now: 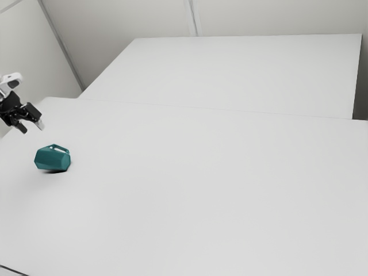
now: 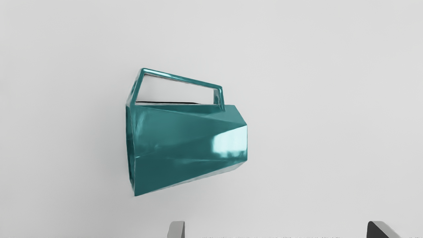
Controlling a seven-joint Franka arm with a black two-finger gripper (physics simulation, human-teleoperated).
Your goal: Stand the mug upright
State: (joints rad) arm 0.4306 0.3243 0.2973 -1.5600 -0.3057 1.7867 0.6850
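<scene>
At the left, our black two-finger hand (image 1: 31,127) hung over the white, smooth-topped counter (image 1: 201,190), close to its far left corner. Its fingers were spread well apart with nothing between them, a stance that would, we judged, leave room to take in something from two sides. It stood above the counter's surface and clear of everything on it.

Just to the right and nearer the counter's front lay the teal, glossy, many-faceted mug (image 1: 53,158), inward from the left edge. It was on its side, so the upright pose we wanted was not there. One of its flat facets probably bore it, which would explain why it did not seem about to roll. The angular teal handle (image 2: 181,78) stood out from the body, and we saw counter through its loop. The body was broader at one end than at the other; we took the broad end for the mouth, so the narrow end would have to go down. That made turning the mug, rather than merely shifting it, the point of any grip.
</scene>
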